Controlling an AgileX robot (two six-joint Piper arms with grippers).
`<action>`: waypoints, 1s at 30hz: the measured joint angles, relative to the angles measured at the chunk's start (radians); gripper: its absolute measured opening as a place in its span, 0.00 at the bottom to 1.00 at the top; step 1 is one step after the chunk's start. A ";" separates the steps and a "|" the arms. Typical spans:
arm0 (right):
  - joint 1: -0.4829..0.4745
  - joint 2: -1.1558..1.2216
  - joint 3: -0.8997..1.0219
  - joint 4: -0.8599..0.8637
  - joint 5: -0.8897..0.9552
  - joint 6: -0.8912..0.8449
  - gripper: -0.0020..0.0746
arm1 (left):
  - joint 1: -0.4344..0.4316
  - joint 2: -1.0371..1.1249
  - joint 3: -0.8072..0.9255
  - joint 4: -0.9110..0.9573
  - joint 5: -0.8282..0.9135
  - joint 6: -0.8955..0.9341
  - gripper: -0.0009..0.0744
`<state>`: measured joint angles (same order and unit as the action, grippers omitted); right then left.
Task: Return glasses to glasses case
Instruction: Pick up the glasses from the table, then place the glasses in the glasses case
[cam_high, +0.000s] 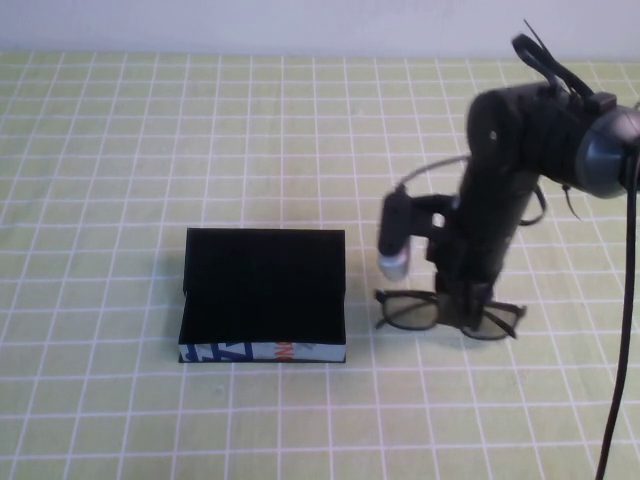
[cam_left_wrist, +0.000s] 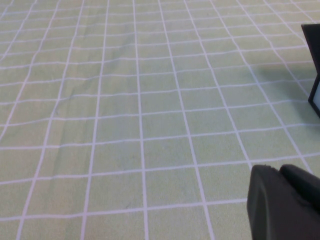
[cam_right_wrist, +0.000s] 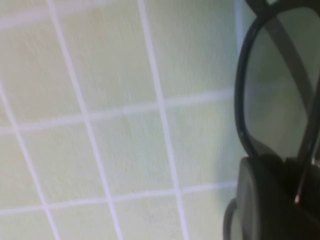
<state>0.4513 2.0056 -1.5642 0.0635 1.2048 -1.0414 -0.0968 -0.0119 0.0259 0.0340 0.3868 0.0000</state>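
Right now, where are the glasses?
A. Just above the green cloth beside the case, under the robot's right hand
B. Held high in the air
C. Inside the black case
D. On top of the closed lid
A: the glasses are held just above the checked cloth to the right of the open glasses case, with the right hand down over their middle.

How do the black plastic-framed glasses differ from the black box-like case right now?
The black plastic-framed glasses are a thin open frame with see-through lenses; the black box-like glasses case is a solid box, lid flipped open. The glasses are narrower than the case. The right gripper is down at the glasses' bridge; nothing touches the case. The case's front edge has blue, white and orange print; the glasses are plain. The case rests on the checked cloth. The left gripper hangs over bare cloth.
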 joint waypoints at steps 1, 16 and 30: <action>0.019 -0.011 -0.016 -0.002 0.002 0.012 0.09 | 0.000 0.000 0.000 0.000 0.000 0.000 0.01; 0.329 0.105 -0.384 -0.103 0.020 0.173 0.09 | 0.000 0.000 0.000 0.000 0.000 0.000 0.01; 0.378 0.198 -0.480 -0.094 0.022 0.185 0.09 | 0.000 0.000 0.000 0.000 0.000 0.000 0.01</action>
<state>0.8295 2.2040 -2.0440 -0.0305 1.2270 -0.8566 -0.0968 -0.0119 0.0259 0.0340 0.3868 0.0000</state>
